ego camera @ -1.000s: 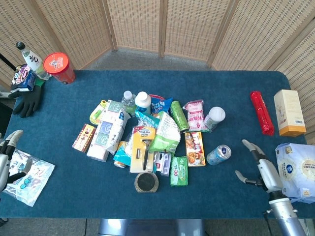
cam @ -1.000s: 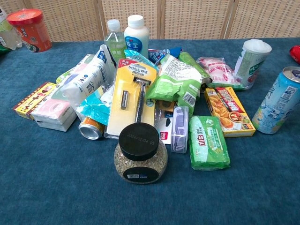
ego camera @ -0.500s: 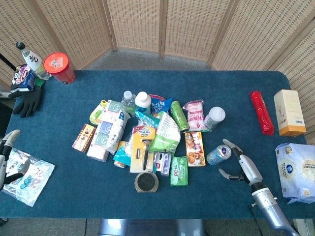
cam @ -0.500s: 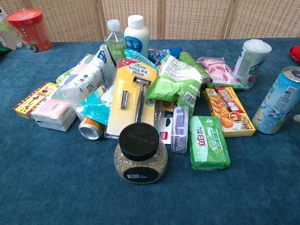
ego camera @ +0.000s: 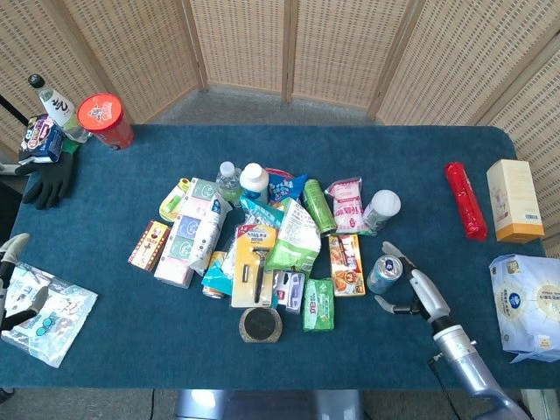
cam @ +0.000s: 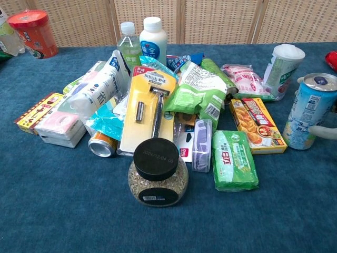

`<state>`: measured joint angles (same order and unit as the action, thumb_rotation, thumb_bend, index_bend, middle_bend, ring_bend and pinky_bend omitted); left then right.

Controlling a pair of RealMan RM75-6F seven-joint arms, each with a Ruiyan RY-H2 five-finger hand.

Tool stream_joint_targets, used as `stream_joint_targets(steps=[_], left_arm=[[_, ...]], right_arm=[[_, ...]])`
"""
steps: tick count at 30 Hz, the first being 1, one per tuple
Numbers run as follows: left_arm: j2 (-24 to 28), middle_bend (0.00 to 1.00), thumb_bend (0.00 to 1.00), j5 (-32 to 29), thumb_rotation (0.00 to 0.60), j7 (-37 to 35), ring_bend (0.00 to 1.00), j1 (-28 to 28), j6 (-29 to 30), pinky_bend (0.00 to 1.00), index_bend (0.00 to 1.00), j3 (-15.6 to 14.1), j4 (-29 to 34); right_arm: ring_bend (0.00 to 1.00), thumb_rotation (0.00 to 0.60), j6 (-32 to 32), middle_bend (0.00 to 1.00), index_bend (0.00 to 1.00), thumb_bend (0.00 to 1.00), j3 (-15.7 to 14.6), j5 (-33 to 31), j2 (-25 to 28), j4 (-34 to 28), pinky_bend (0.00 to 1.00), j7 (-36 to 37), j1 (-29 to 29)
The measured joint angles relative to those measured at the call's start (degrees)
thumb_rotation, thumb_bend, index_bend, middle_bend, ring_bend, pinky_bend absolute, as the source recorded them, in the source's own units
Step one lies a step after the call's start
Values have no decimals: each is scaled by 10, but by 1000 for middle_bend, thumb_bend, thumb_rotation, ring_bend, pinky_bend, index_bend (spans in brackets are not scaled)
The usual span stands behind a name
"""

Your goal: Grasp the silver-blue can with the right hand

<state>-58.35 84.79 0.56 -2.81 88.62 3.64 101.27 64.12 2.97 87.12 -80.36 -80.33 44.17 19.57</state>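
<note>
The silver-blue can (ego camera: pixel 383 274) stands upright on the blue table (ego camera: pixel 394 166), at the right edge of the central pile, just right of the orange snack box (ego camera: pixel 346 264) and near of the white-lidded cup (ego camera: pixel 380 211). In the chest view the can (cam: pixel 307 112) sits at the right margin, its silver top and pull tab visible.

The right hand (ego camera: pixel 413 290) is at the can's right side. Its fingers (ego camera: pixel 395 253) curve round the far side of the can and the thumb (ego camera: pixel 386 304) reaches in below, so the can sits between them. They are not yet closed on the can. In the chest view only two pale fingertips show, one behind the can's top left and one in front of its lower right side, not yet touching it; the rest of the hand is cut off by the frame edge.

The left hand (ego camera: pixel 7 273) shows only in part at the left border of the head view, above a clear bag (ego camera: pixel 45 315); its fingers are spread.

In the pile, a razor pack (cam: pixel 151 109) lies over other packets, hiding much of a copper can (cam: pixel 101 144). A black-lidded jar (cam: pixel 157 172) stands nearest the chest camera. A red tube (ego camera: pixel 465 199) and a cream box (ego camera: pixel 514 199) lie at the far right, well apart from the can.
</note>
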Motion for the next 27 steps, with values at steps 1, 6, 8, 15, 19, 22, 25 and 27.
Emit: stream_joint_targets(steps=[1, 6, 8, 15, 19, 22, 25, 27], left_arm=[[0, 144, 407, -1, 538, -2, 253, 1, 1, 0, 26, 0, -2], [-2, 144, 405, -3, 538, -9, 252, 7, 5, 0, 23, -2, -7], [-2, 143, 405, -4, 537, -9, 253, 9, 6, 0, 23, -3, -9], [-4, 143, 402, -9, 538, -15, 253, 17, 12, 0, 21, -4, -16], [-8, 143, 402, -14, 539, -21, 253, 20, 12, 0, 14, -5, -21], [-13, 142, 403, -13, 538, -23, 252, 21, 10, 0, 10, -6, -25], [-17, 143, 403, -11, 538, -24, 253, 21, 9, 0, 9, -8, -28], [-20, 143, 403, -9, 537, -24, 253, 20, 8, 0, 9, -8, -30]], right_arm=[[0, 597, -2, 0, 0, 303, 1, -2, -1, 1, 0, 5, 1], [82, 599, -15, 62, 0, 263, 13, -19, -12, 11, 28, 52, 10], [323, 600, -18, 273, 80, 260, 20, -29, -19, 17, 168, 74, 13], [889, 600, -29, 751, 522, 260, 36, -44, -28, 38, 600, 180, 19], [891, 600, -10, 753, 529, 263, 37, -37, -26, 52, 600, 210, 13], [891, 600, 17, 753, 528, 265, 40, -33, -17, 47, 600, 211, 4], [891, 600, 43, 753, 526, 266, 44, -29, 0, 27, 600, 204, -3], [891, 600, 60, 753, 526, 266, 50, -27, 13, 5, 600, 198, -7]])
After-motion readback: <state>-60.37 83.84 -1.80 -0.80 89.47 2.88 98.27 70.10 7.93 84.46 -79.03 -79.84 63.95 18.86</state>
